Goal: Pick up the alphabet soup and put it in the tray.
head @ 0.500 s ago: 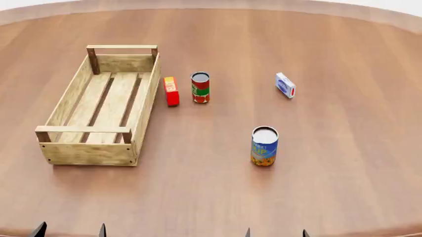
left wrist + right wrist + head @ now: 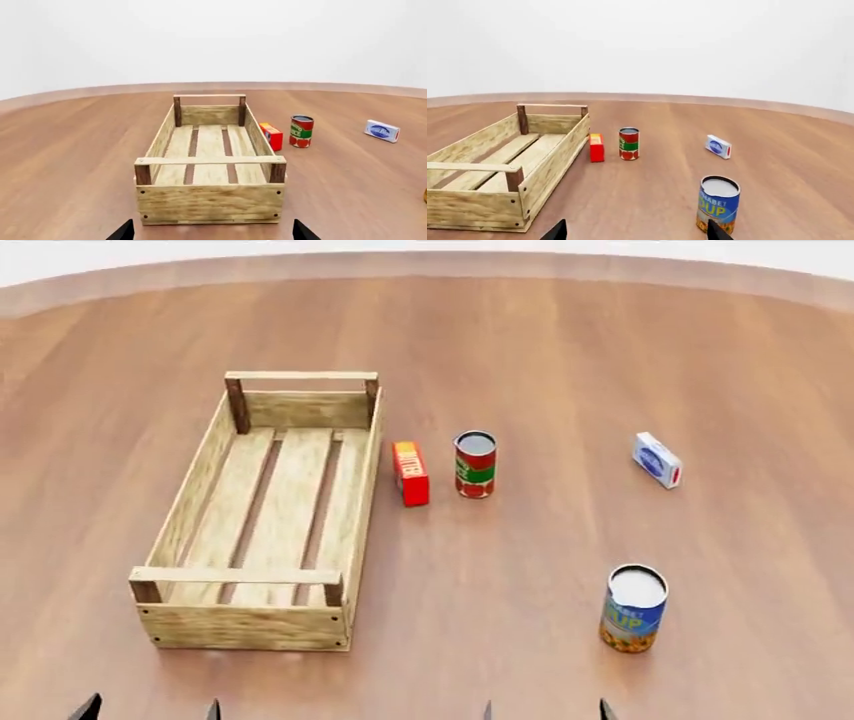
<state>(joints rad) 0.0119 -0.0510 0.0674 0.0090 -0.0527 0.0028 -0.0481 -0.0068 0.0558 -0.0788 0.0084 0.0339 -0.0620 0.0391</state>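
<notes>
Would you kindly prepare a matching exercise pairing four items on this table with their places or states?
Things:
1. alphabet soup
2. tray
3. red box
4. white-and-blue box

Descriptions:
A. lies farthest toward the robot's right
B. holds nothing, slats bare
C. stands upright, nearest the right arm
D. sits between the crate and the red-and-green can

Pairs: 1-C, 2-B, 3-D, 4-A

Bright, even, diffuse light; all views render sharp, without blur, glare or edge distortion. Only faint soft shadows lie on the table [image 2: 534, 350] beneath the crate [image 2: 200, 625] and soup can [image 2: 633, 608].
</notes>
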